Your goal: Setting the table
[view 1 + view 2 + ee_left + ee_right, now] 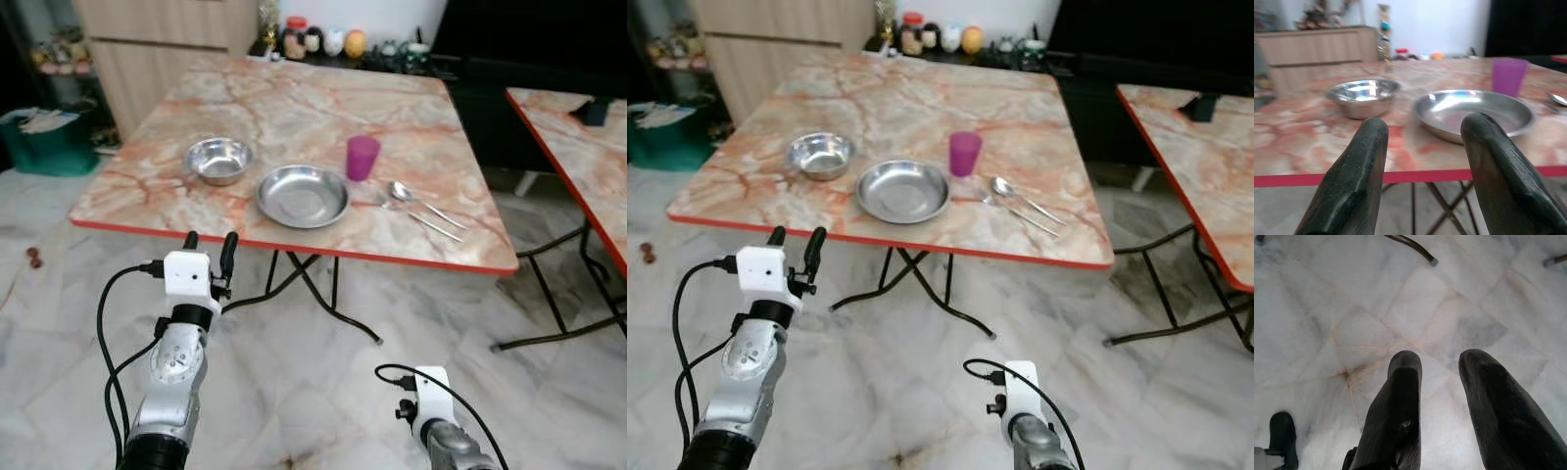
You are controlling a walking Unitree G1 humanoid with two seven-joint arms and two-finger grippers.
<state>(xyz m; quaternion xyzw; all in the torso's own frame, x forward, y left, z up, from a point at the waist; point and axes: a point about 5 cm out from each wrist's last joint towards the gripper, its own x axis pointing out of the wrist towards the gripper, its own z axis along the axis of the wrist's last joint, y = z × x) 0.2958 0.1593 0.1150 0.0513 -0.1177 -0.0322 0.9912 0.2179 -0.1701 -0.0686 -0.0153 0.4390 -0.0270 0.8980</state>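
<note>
A marble-patterned table with a red edge (294, 247) stands in front of me. On it are a steel bowl (219, 160), a shallow steel plate (303, 195), a purple cup (361, 157), and to the right of the plate a spoon (402, 192) and a fork (431, 226). My left gripper (210, 249) is raised just short of the table's near edge, open and empty. Its wrist view looks across the bowl (1362, 97) and plate (1474, 111). My right gripper (1440, 360) hangs low, open, pointing down at the floor.
A second marble table (578, 147) stands to the right, with a gap between the two. Black folding legs (328, 299) cross under the near table. A green bin (49, 142) sits at the left. Jars and ornaments (313, 41) line the far side.
</note>
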